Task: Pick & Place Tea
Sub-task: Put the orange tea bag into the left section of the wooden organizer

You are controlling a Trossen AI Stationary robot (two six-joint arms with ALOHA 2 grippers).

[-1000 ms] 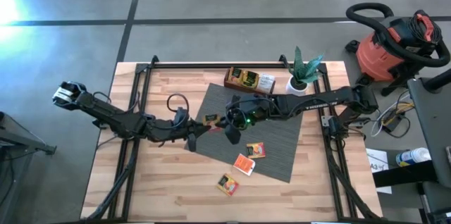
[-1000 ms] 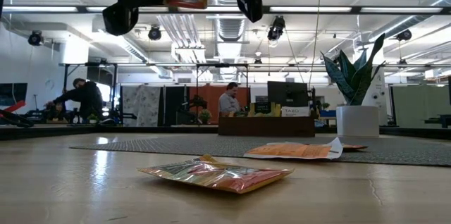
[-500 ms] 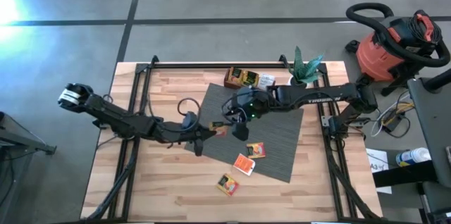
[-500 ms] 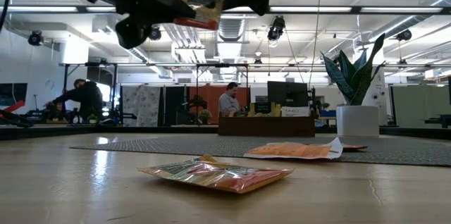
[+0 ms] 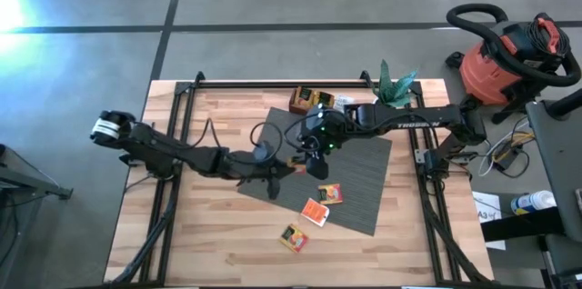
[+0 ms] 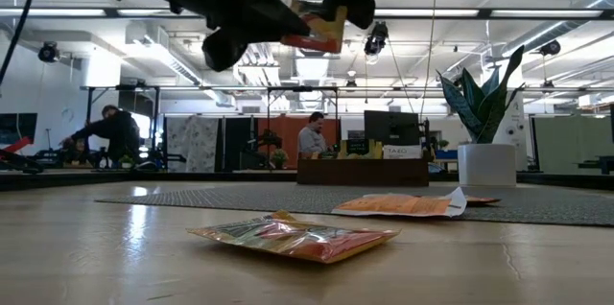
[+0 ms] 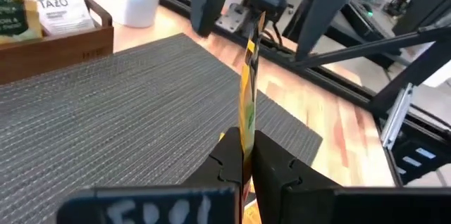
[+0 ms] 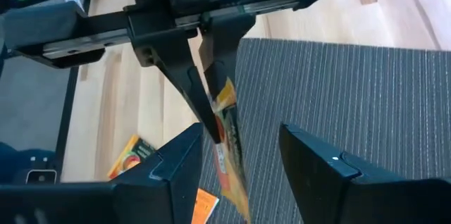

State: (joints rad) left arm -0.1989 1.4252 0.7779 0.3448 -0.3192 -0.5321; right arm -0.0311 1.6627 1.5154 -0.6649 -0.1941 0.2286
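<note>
My left gripper [image 5: 285, 169] is shut on an orange-and-yellow tea sachet [image 6: 321, 27], held high above the grey ribbed mat [image 5: 359, 184]. My right gripper [image 8: 239, 157] is open close to the sachet's free end; in the right wrist view its two fingers stand on either side of the sachet [image 8: 229, 150] without touching it. Three more tea sachets lie flat: one on the mat [image 5: 329, 194], one at the mat's near edge [image 5: 316, 212], one on the bare wood [image 5: 293, 237]. My left gripper pinches one end of the sachet [image 7: 245, 139] between its two fingers [image 7: 271, 164]. The fingers come nearly level from the table's left. The sachet stands on edge and sticks out past the fingertips toward the right arm, lifted clear of the mat.
A dark wooden tray [image 5: 320, 101] with upright tea packets stands at the mat's far edge. A potted plant in a white pot [image 5: 391, 89] is to its right. Black frame rails [image 5: 173, 144] run along the table's left and right sides. A person sits in the room behind [image 6: 310, 139].
My right gripper has opened and let go of the sachet. My left gripper has carried the sachet toward the table's right and tilted it a little.
</note>
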